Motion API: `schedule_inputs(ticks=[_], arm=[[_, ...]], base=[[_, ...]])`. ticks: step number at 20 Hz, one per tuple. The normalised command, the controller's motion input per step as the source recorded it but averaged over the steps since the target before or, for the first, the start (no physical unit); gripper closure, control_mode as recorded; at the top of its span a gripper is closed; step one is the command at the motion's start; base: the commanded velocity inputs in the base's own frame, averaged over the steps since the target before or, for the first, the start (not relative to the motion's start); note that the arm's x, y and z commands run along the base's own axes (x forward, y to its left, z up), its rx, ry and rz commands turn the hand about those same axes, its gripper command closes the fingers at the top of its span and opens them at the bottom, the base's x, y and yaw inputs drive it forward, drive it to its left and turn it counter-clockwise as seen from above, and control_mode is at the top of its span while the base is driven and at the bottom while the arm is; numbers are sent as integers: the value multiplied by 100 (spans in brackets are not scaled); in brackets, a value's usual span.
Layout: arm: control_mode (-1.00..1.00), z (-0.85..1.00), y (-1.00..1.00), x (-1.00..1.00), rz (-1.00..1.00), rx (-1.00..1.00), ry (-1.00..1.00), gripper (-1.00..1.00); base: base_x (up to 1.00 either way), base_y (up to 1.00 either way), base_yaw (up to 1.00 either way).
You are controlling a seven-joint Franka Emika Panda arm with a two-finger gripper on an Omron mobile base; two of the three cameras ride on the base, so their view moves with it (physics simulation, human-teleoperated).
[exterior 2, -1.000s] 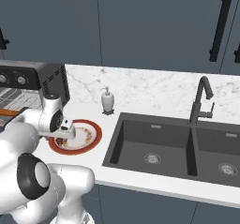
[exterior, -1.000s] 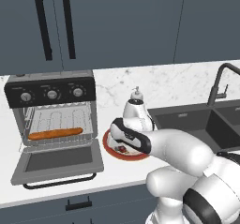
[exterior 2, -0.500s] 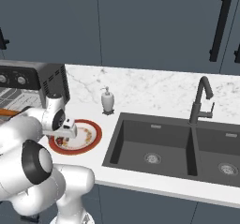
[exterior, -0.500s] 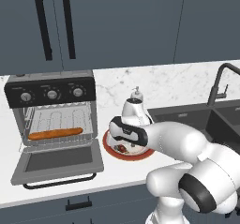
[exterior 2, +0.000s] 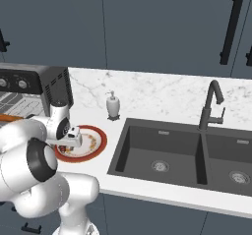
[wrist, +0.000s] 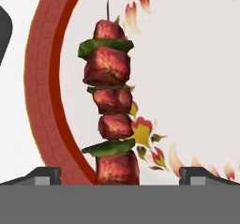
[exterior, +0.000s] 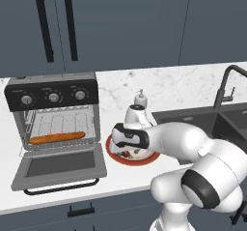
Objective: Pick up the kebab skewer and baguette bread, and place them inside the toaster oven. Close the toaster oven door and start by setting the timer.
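**Fingers spread over the kebab skewer on the plate**

1. Fingers. In the hand view the two dark fingers (wrist: 120,175) stand wide apart, one tip at each lower corner of the picture, with nothing clamped between them. The lowest meat chunk of the kebab skewer (wrist: 110,124) lies in the gap between the tips. Contact with the skewer cannot be confirmed.

2. Kebab skewer. The skewer lies flat on the plate (wrist: 43,101), close to the red rim on one side, beside the plate's flower pattern. Red meat chunks alternate with green pieces, and the bare stick tip projects past the far chunk.

3. Plate. In the left base view the plate (exterior: 144,160) rests on the white marble table (exterior: 116,179), just right of the toaster oven (exterior: 53,121) and near the soap dispenser (exterior: 140,99). The hand partly covers it.

4. Toaster oven. The toaster oven door (exterior: 60,166) hangs fully open, lying roughly level toward the near edge of the table. The baguette bread (exterior: 57,137) lies lengthwise on the wire rack inside the cavity.

5. Surroundings. In the right base view the dark sink (exterior 2: 182,155) sits to the right of the plate, with the faucet (exterior 2: 210,106) behind it.
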Motion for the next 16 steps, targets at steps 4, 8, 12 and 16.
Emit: schedule_inputs(ticks=[4, 8, 12, 16], arm=[[-100, -11, 0, 4, 2, 0, 0, -100], [-100, -16, 0, 0, 2, 0, 0, -100], [-100, -16, 0, 2, 2, 0, 0, -100], [-100, -4, 0, 7, 3, 0, 0, -100]], base=[[0, 0, 0], [0, 0, 0], [0, 0, 0], [0, 0, 0]])
